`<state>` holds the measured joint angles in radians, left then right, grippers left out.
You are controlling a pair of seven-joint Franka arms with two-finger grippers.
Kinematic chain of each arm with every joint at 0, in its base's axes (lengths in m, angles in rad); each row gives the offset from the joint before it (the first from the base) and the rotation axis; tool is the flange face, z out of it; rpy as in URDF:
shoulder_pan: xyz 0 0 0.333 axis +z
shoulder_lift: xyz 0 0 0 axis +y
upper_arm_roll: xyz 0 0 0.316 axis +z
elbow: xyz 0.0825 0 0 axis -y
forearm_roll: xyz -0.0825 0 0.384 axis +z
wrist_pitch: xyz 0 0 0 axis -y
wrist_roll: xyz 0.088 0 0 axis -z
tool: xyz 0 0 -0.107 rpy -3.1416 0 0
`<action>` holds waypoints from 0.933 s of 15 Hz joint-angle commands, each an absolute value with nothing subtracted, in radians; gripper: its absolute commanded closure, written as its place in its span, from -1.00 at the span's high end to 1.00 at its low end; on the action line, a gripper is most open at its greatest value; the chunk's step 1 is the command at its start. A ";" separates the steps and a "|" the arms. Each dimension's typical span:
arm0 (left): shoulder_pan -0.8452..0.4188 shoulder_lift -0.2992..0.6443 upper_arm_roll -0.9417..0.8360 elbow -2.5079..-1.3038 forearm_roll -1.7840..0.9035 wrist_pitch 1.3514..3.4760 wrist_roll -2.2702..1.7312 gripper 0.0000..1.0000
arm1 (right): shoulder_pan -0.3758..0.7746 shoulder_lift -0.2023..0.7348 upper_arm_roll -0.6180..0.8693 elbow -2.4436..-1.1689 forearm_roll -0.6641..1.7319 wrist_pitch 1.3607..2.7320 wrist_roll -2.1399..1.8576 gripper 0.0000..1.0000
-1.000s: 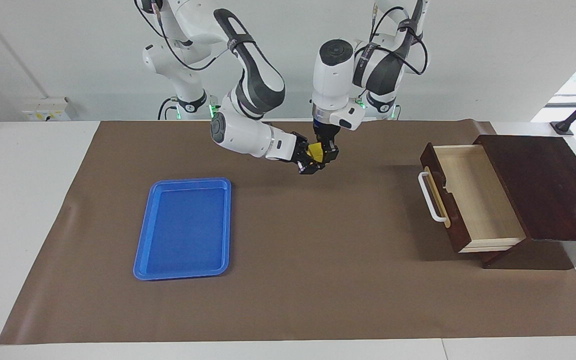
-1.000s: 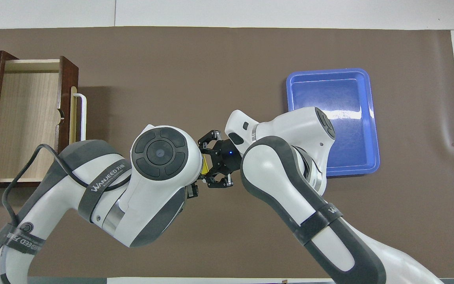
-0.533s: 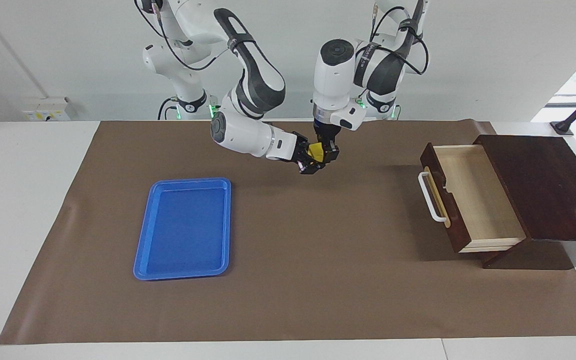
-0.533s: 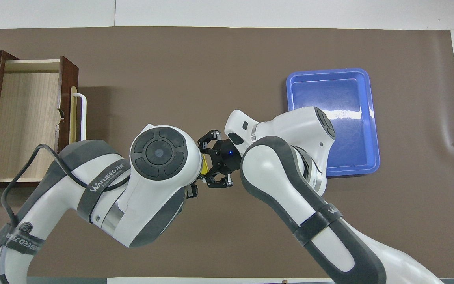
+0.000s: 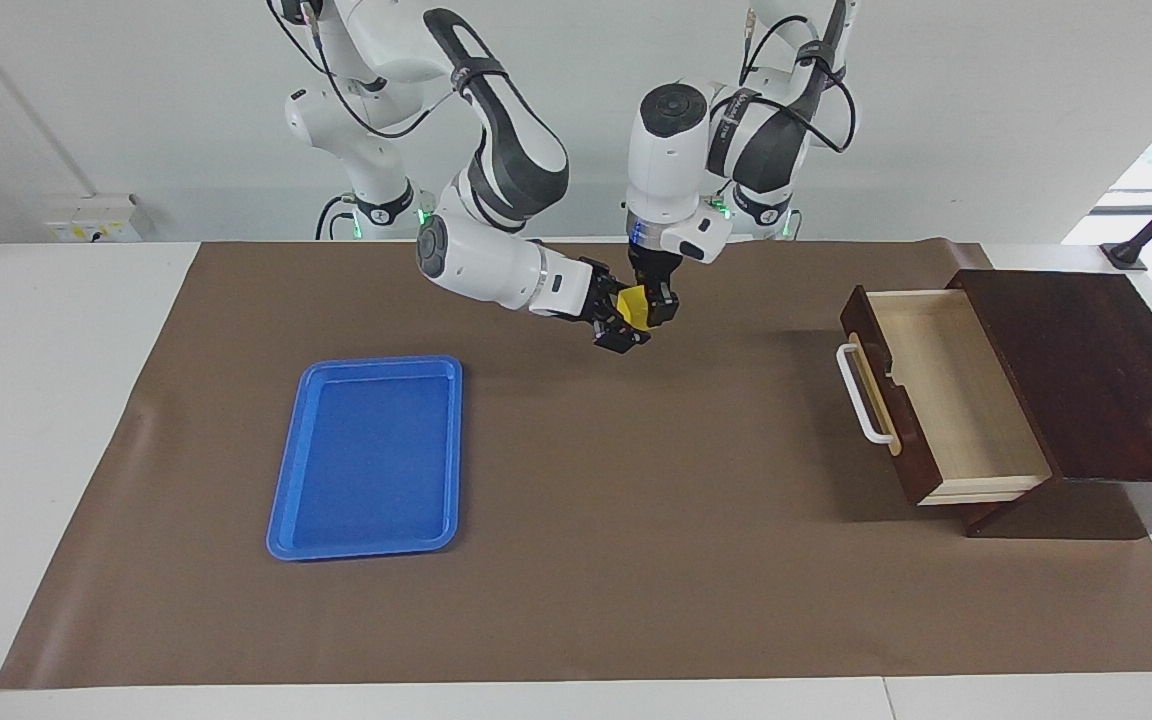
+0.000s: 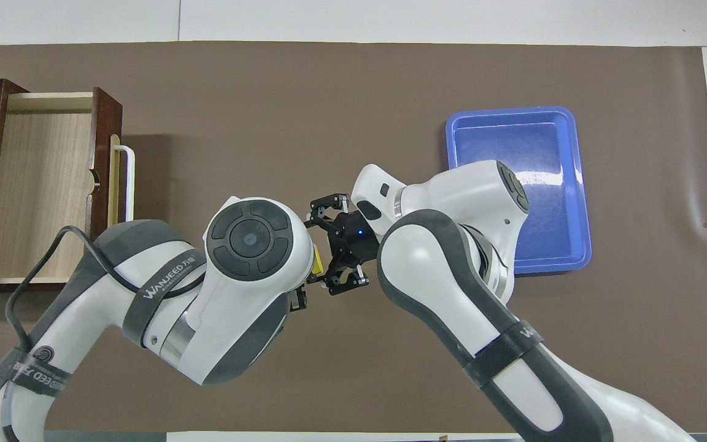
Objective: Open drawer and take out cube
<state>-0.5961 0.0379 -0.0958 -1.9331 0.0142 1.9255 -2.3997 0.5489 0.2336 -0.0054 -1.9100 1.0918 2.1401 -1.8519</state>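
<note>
Both tools [image 5: 648, 308] [image 5: 618, 318] around cube [image 5: 635, 303] (grip unclear)

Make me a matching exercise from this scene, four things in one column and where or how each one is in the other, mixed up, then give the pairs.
Things:
1. drawer
2. cube
3. blue tray
4. right gripper

States:
A. up in the air between the two grippers
B. lying bare toward the right arm's end of the table
C. pulled open, nothing showing inside
D. reaching sideways to the cube over the brown mat

Pairs: 1-C, 2-A, 3-B, 4-D
</note>
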 commanded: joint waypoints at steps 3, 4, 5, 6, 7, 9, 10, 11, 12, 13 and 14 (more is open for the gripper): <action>-0.597 0.005 -0.092 -1.962 0.000 1.921 -2.395 -1.00 | 0.540 0.221 -0.002 -1.916 1.040 2.123 -1.836 0.91; -0.597 0.005 -0.092 -1.962 0.000 1.919 -2.392 -1.00 | 0.540 0.218 -0.002 -1.924 1.040 2.125 -1.853 0.91; -0.591 0.005 -0.092 -1.963 0.000 1.919 -2.391 -1.00 | 0.540 0.215 -0.002 -1.931 1.040 2.126 -1.867 0.91; -0.586 0.005 -0.092 -1.962 0.000 1.917 -2.388 -1.00 | 0.540 0.213 -0.002 -1.937 1.040 2.126 -1.871 0.91; -0.586 0.005 -0.092 -1.962 0.000 1.919 -2.385 -1.00 | 0.540 0.212 -0.002 -1.939 1.039 2.126 -1.873 0.94; -0.586 0.005 -0.092 -1.962 0.000 1.917 -2.385 -1.00 | 0.538 0.209 -0.003 -1.950 1.039 2.131 -1.910 0.95; -0.586 0.005 -0.092 -1.962 0.000 1.919 -2.385 -1.00 | 0.537 0.203 -0.002 -1.968 1.039 2.135 -1.925 0.95; -0.586 0.005 -0.092 -1.962 0.000 1.919 -2.385 -1.00 | 0.537 0.201 -0.002 -1.971 1.039 2.135 -1.927 0.95; -0.583 0.005 -0.092 -1.962 0.000 1.919 -2.384 -1.00 | 0.537 0.201 -0.002 -1.973 1.039 2.135 -1.930 0.95; -0.581 0.005 -0.092 -1.962 0.000 1.919 -2.384 -1.00 | 0.538 0.199 -0.002 -1.976 1.040 2.137 -1.934 0.95; -0.583 0.005 -0.092 -1.963 0.000 1.919 -2.382 -1.00 | 0.538 0.199 -0.002 -1.976 1.040 2.138 -1.934 0.95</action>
